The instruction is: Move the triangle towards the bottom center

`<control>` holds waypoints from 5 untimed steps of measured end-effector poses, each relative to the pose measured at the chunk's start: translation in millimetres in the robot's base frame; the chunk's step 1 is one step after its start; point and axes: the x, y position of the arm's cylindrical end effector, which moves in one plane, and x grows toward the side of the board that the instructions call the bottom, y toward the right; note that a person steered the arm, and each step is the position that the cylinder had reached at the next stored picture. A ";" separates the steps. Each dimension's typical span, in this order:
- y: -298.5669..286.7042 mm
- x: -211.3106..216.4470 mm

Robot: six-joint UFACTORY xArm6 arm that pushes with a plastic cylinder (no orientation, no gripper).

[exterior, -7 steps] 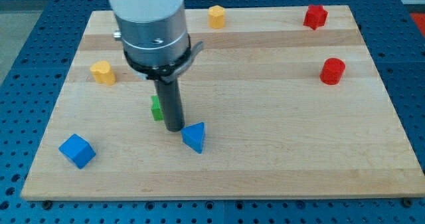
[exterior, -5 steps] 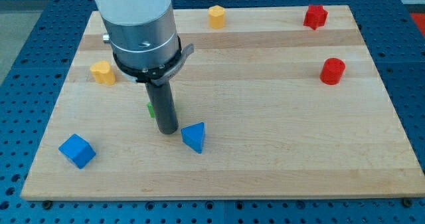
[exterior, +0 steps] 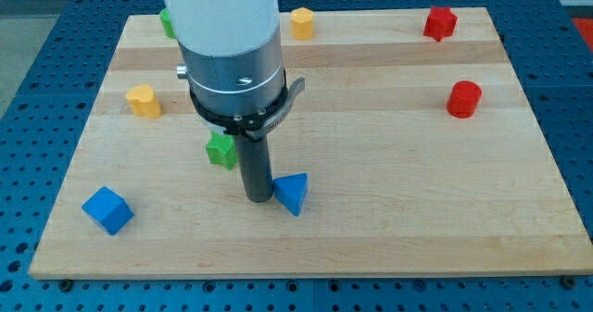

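Note:
The blue triangle (exterior: 293,193) lies on the wooden board (exterior: 389,164), a little left of the bottom centre. My tip (exterior: 257,197) rests on the board right against the triangle's left side, touching it or nearly so. A green star-shaped block (exterior: 220,150) sits just up and left of the rod.
A blue cube (exterior: 107,209) lies at the bottom left. A yellow block (exterior: 142,100) is at the left, an orange block (exterior: 302,22) at the top centre. A green block (exterior: 168,21) peeks out behind the arm at the top left. A red star (exterior: 441,23) and a red cylinder (exterior: 464,99) are at the right.
My tip has moved right and slightly down, and the blue triangle has shifted right with it. The green star block is now uncovered to the left of the rod.

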 end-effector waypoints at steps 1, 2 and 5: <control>0.0 -20.5; 6.0 -27.7; 28.3 -19.7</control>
